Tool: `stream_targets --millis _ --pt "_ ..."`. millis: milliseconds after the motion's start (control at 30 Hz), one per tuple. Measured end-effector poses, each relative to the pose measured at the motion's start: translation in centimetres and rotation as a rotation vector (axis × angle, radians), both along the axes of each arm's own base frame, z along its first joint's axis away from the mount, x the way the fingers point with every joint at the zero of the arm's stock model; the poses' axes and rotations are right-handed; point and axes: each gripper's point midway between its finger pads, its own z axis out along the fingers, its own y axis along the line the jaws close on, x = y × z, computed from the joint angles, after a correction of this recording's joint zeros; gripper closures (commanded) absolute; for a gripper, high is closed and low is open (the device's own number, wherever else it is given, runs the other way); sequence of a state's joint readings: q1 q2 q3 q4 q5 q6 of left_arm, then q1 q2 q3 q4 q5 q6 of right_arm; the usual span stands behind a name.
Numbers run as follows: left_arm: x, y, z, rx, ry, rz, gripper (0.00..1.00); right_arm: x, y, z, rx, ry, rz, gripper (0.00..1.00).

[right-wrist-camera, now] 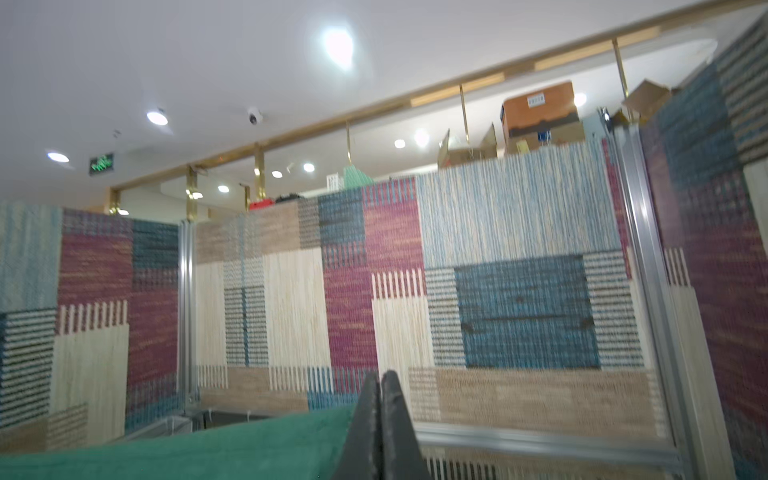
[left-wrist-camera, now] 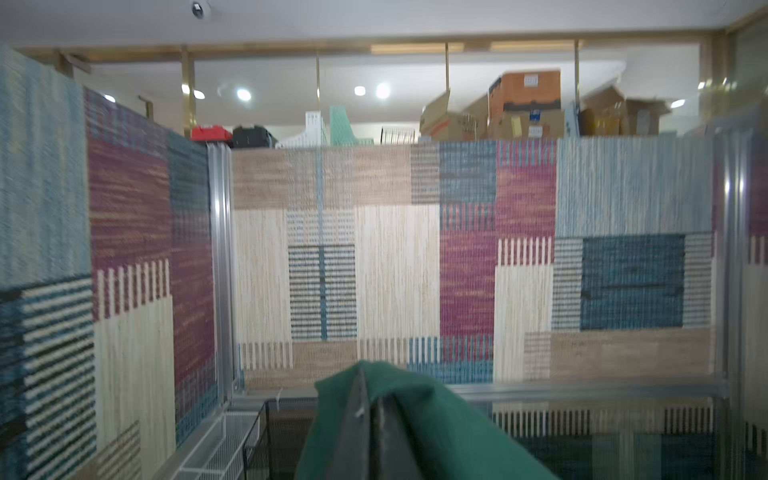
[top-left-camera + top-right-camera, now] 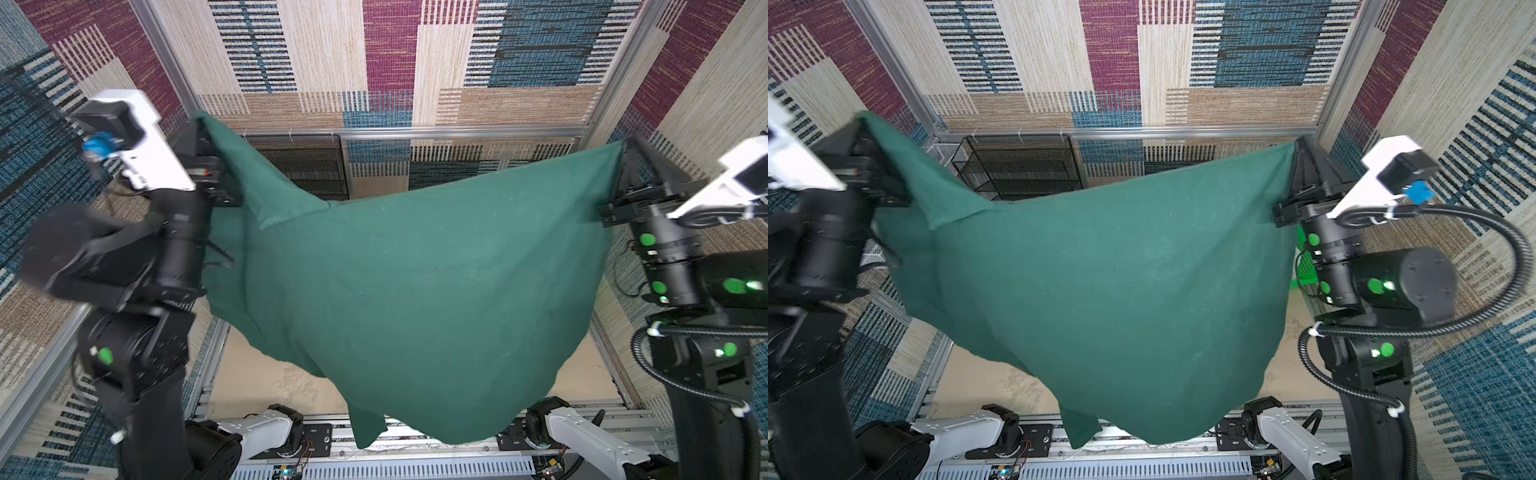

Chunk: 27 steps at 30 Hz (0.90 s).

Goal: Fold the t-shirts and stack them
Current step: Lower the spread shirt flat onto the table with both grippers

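A large dark green t-shirt [image 3: 415,282] [image 3: 1108,270] hangs spread in the air between my two grippers, above the table. My left gripper [image 3: 203,121] [image 3: 864,121] is shut on one upper corner, and in the left wrist view the cloth [image 2: 436,424] drapes over the closed fingertips [image 2: 370,376]. My right gripper [image 3: 625,144] [image 3: 1300,142] is shut on the opposite upper corner. In the right wrist view the shirt's edge [image 1: 208,453] runs up to the closed jaws [image 1: 380,377]. The shirt's lower part sags down toward the near edge and hides most of the table.
A black wire mesh rack [image 3: 299,166] [image 3: 1017,170] stands at the back against the patterned wall. A white wire basket [image 2: 216,444] sits beside it. Part of a bright green lattice basket [image 3: 1304,257] shows behind my right arm. Bare beige table [image 3: 257,374] shows under the shirt.
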State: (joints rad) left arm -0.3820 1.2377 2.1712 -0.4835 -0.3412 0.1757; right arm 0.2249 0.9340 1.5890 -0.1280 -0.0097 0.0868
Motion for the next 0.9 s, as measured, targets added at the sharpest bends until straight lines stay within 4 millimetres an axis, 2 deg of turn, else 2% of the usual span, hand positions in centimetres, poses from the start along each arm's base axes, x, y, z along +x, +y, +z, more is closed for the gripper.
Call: stream_targets --millis 33,67,133,267,367,433,500,567,633,767,900 --pt "1.8 -0.6 -1.9 0.019 0.051 0.003 1.0 1.4 0.0 -2.4 -0.01 0.059 -0.016 1.0" --pt "3.9 -1.2 -4.7 0.043 0.124 0.019 1.0 2.7 0.1 -4.9 -0.016 0.109 -0.029 1.0" --pt "6.4 -2.0 -9.7 0.077 0.231 0.029 1.0 4.5 0.0 -9.5 -0.025 0.195 -0.054 1.0" --pt "9.9 -2.4 -19.8 0.088 0.396 0.072 1.0 7.9 0.1 -20.0 -0.053 0.364 -0.095 1.0" --pt "11.2 -2.7 -27.6 0.074 0.505 0.075 1.0 9.7 0.3 -28.0 -0.074 0.497 -0.103 1.0" --pt "11.0 -2.7 -31.5 0.062 0.556 0.073 1.0 10.1 0.4 -32.1 -0.075 0.557 -0.101 1.0" --pt "10.6 -2.6 -34.5 0.044 0.58 0.07 1.0 10.3 0.5 -35.3 -0.065 0.594 -0.096 1.0" --pt "10.5 -2.6 -36.5 0.024 0.592 0.071 1.0 10.4 0.4 -37.8 -0.064 0.624 -0.099 1.0" --pt "10.7 -2.6 -38.0 0.009 0.603 0.072 1.0 10.8 0.3 -39.4 -0.064 0.641 -0.11 1.0" --pt "12.4 -3.2 -39.6 0.0 0.613 0.074 1.0 12.5 0.3 -40.8 -0.066 0.659 -0.137 1.0" --pt "15.1 -4.2 -41.7 0.019 0.66 0.084 1.0 15.1 0.3 -41.7 -0.077 0.681 -0.172 1.0"
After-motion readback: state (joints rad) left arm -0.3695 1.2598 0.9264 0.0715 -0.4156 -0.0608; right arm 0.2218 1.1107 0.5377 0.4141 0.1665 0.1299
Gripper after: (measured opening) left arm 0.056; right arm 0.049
